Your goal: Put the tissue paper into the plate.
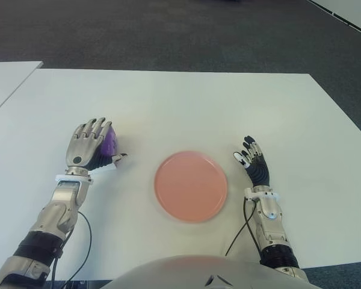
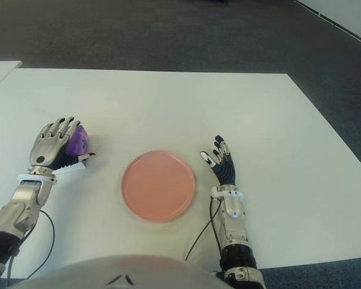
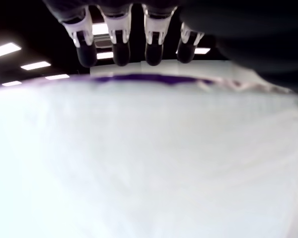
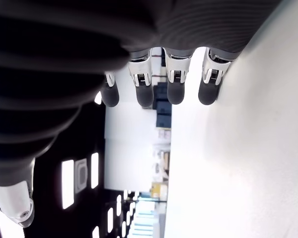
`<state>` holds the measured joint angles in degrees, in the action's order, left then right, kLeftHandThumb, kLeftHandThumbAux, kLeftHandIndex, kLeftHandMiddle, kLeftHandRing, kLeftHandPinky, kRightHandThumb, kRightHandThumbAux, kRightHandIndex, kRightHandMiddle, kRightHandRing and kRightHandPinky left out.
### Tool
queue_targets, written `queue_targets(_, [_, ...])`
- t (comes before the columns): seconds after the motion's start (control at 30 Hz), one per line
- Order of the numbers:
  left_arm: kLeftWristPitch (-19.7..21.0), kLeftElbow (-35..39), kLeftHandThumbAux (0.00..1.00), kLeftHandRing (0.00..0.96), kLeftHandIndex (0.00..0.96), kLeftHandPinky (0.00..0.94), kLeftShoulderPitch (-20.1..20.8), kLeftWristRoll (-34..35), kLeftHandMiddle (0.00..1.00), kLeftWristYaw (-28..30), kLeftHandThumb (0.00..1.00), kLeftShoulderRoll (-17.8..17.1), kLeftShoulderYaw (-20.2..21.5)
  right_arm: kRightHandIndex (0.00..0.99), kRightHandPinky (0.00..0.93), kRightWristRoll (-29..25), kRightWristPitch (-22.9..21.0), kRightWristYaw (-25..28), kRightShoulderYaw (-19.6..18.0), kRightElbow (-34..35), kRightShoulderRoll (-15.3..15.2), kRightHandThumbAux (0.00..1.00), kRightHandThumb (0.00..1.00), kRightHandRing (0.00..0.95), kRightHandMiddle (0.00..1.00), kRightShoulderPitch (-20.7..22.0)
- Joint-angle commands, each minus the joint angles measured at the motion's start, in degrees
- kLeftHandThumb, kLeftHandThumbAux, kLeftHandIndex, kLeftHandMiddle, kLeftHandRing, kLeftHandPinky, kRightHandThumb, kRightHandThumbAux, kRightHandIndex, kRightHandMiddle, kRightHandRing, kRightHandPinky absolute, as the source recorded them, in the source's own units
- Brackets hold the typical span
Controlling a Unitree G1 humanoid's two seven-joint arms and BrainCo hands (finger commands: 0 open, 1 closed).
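The tissue pack (image 1: 111, 142), purple with a white side, lies on the white table (image 1: 186, 108) to the left of the pink plate (image 1: 191, 186). My left hand (image 1: 90, 144) is laid over the pack from its left side, fingers stretched across its top and thumb sticking out toward the plate. In the left wrist view the pack (image 3: 149, 158) fills the space under the palm, and the fingers (image 3: 120, 44) reach straight past its far edge, not curled around it. My right hand (image 1: 254, 162) shows just right of the plate, its fingers (image 4: 175, 89) spread and holding nothing. Nothing lies in the plate.
A second white table (image 1: 6, 78) adjoins at the far left. Dark carpet (image 1: 168, 30) lies beyond the table's far edge. Thin black cables (image 1: 84, 241) hang from both wrists near the front edge.
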<state>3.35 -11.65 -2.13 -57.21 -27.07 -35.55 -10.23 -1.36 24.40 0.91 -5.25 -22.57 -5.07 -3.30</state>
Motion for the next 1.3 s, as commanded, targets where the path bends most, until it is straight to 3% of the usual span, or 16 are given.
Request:
queue_targets(0.03, [0.7, -4.0, 0.320, 0.000, 0.000, 0.000, 2.2, -0.9, 0.006, -3.0, 0.155, 0.7, -1.2, 0.000, 0.000, 0.5, -8.0, 0.2, 0.2, -10.7, 0.5, 0.580, 0.179, 0.000, 0.040, -7.0])
queue_targets(0.57, [3.7, -12.5, 0.346, 0.000, 0.000, 0.000, 6.5, -3.0, 0.034, -10.2, 0.150, 1.5, -4.3, 0.000, 0.000, 0.7, -8.3, 1.2, 0.2, -10.6, -1.0, 0.557, 0.170, 0.000, 0.016, -7.6])
queue_targets(0.93, [6.1, -20.8, 0.345, 0.000, 0.000, 0.000, 10.6, -4.4, 0.026, -18.6, 0.132, 2.5, -7.0, 0.000, 0.000, 0.0, -4.3, 3.5, 0.1, -11.3, -1.9, 0.538, 0.139, 0.000, 0.019, -8.0])
queue_targets(1.1, [6.2, -23.7, 0.340, 0.000, 0.000, 0.000, 12.0, -3.8, 0.025, -20.3, 0.126, 2.7, -7.9, 0.000, 0.000, 0.3, -5.5, 3.1, 0.0, -9.8, -2.1, 0.536, 0.133, 0.000, 0.020, -8.7])
queue_targets(1.3, [5.8, -25.3, 0.353, 0.000, 0.000, 0.000, 12.9, -2.6, 0.034, -19.6, 0.125, 2.8, -8.7, 0.000, 0.000, 0.4, -3.3, 3.3, 0.0, -10.1, -2.5, 0.529, 0.127, 0.000, 0.022, -8.9])
